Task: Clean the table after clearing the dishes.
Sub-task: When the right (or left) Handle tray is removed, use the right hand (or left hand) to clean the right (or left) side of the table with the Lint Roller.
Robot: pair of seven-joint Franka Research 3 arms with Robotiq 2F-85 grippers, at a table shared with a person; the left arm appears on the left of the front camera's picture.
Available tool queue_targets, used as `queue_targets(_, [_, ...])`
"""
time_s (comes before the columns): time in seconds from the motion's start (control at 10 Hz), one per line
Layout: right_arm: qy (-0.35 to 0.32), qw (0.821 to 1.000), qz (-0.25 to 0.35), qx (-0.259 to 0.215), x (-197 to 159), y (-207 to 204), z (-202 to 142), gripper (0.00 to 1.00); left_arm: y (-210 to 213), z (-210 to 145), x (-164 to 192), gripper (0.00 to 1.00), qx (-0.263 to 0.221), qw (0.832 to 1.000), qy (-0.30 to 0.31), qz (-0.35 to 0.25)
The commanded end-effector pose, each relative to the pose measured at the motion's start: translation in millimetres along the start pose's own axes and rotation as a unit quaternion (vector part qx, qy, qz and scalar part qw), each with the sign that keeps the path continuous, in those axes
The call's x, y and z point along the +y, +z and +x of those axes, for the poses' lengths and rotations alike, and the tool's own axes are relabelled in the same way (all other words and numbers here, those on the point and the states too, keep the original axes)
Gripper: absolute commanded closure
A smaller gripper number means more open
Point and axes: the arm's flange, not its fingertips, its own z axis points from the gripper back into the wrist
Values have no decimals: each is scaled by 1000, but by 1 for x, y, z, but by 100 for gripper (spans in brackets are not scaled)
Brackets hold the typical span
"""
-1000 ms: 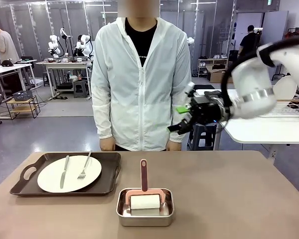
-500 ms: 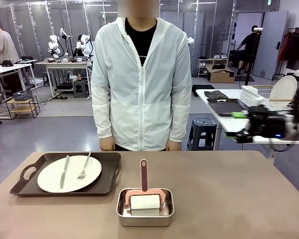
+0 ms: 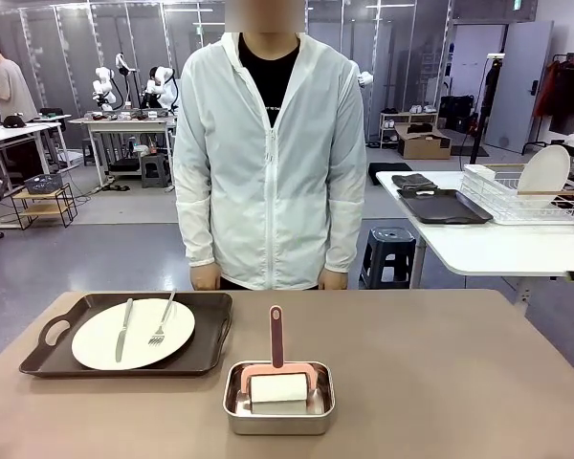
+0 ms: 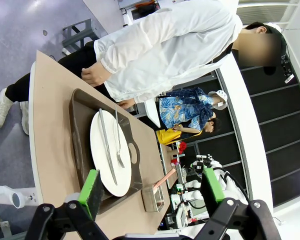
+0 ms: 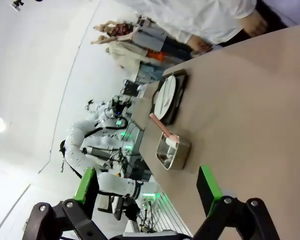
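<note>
While left pincer (image 4: 151, 189) and right pincer (image 5: 146, 186) gape empty, one green pad (image 4: 92, 192) hides a tray (image 4: 79, 135) corner.

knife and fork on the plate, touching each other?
Apart. Front view shows the knife and fork lying side by side with bare plate between them.

Standing person wears a thin white zip-front jacket (image 3: 268, 182), long sleeves with gathered cuffs, front zip closed. Black T-shirt (image 3: 271, 72) shows at the neck. Left wrist view adds black trousers (image 4: 20, 90) and a white sneaker (image 4: 0, 107).

On the black two-finger left gripper (image 4: 151, 184): angular linkage bars, silver round pin heads at joints, flat green pads (image 4: 92, 185) on inner faces.

The black two-finger right gripper (image 5: 146, 184) has the same build, silver pins, bright green rectangular pads (image 5: 207, 182).
</note>
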Motion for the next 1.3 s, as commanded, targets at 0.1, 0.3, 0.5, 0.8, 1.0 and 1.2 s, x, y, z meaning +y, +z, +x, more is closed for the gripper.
queue_targets(0.1, [-1, 999, -37, -33, 30, 42, 3, 0, 3, -2, -3, 0, 6, 1000, 0, -2])
queue_targets(0.3, [5, 997, -60, -44, 41, 45, 16, 0, 3, -2, -3, 0, 6, 1000, 0, -2])
queue_targets(0.5, [15, 998, -39, -42, 28, 57, 2, 0, 3, -2, -3, 0, 6, 1000, 0, -2])
queue_targets(0.8, [15, 998, -39, -42, 28, 57, 2, 0, 3, -2, -3, 0, 6, 1000, 0, -2])
queue_targets(1.0, [15, 998, -39, -42, 28, 57, 2, 0, 3, -2, -3, 0, 6, 1000, 0, -2])
queue_targets(1.2, [15, 998, -39, -42, 28, 57, 2, 0, 3, -2, -3, 0, 6, 1000, 0, -2])
